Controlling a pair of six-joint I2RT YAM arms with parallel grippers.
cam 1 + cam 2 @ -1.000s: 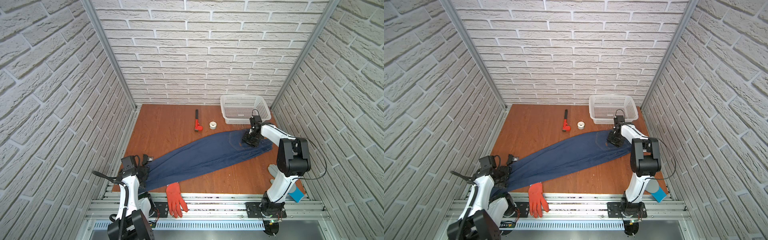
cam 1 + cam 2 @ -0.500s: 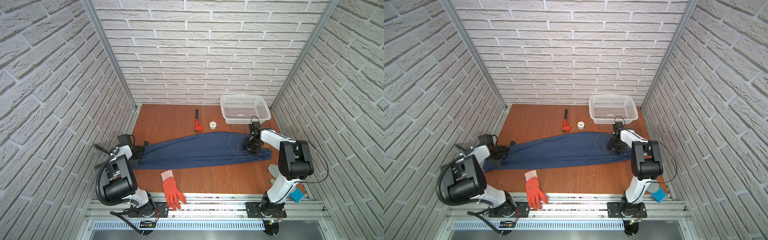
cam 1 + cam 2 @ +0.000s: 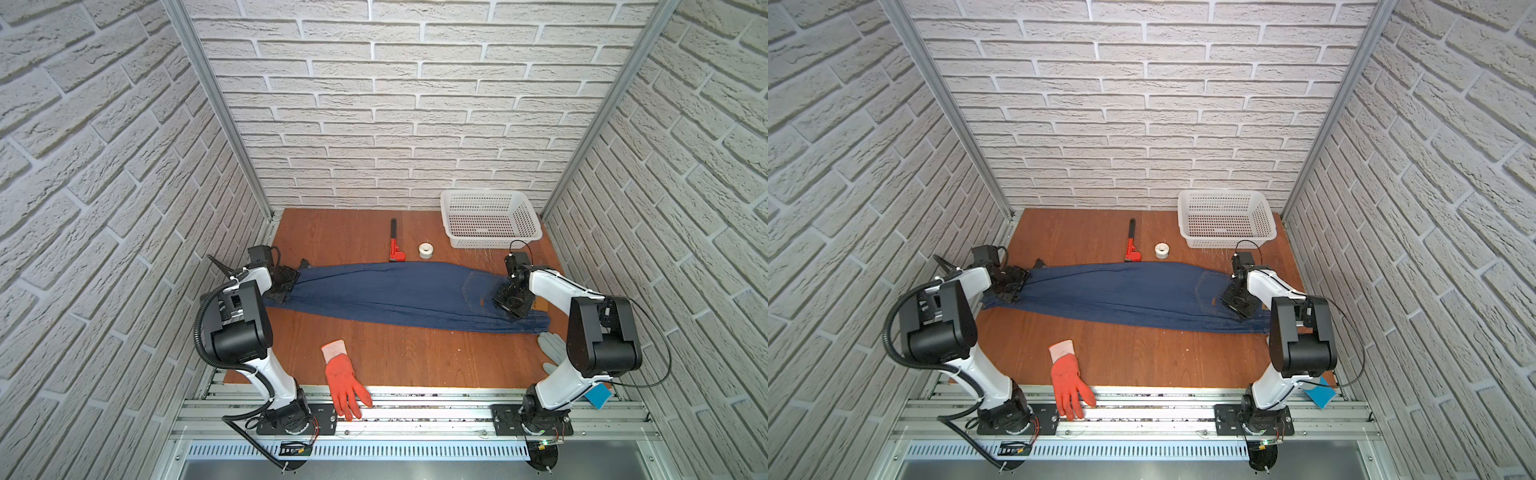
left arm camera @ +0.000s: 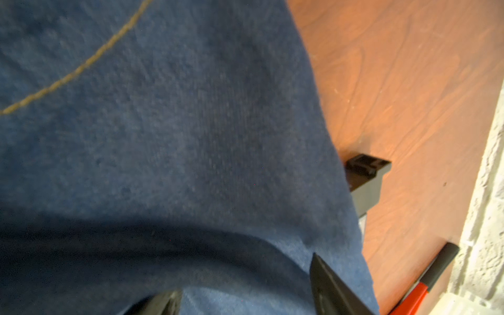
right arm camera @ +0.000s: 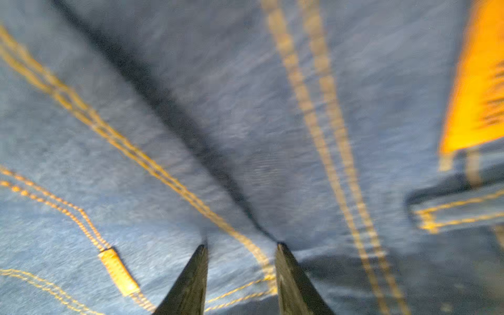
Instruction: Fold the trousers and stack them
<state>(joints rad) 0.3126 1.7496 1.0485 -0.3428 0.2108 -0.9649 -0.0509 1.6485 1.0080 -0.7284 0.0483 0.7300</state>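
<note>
The trousers (image 3: 395, 295) (image 3: 1121, 295) are dark blue jeans stretched nearly straight across the wooden table, leg ends at the left and waist at the right. My left gripper (image 3: 286, 284) (image 3: 1014, 284) sits at the leg ends. In the left wrist view its jaws (image 4: 242, 281) stand wide with a bunched fold of denim (image 4: 191, 136) between them. My right gripper (image 3: 512, 301) (image 3: 1239, 303) is on the waist beside the back pocket. In the right wrist view its tips (image 5: 241, 245) stand apart over the cloth (image 5: 245, 122), and a taut crease runs from one tip.
An orange-red glove (image 3: 343, 378) lies at the front edge, partly on the metal rail. A grey glove (image 3: 550, 347) lies by the right arm. A white basket (image 3: 494, 245), a red wrench (image 3: 395, 249) and a tape roll (image 3: 426, 250) sit behind the trousers. A small black block (image 4: 365, 174) lies by the leg ends.
The trousers swung from a diagonal to lying almost level. My left gripper carried the leg ends from the front left corner back along the left side. The right gripper and waist shifted slightly forward.
</note>
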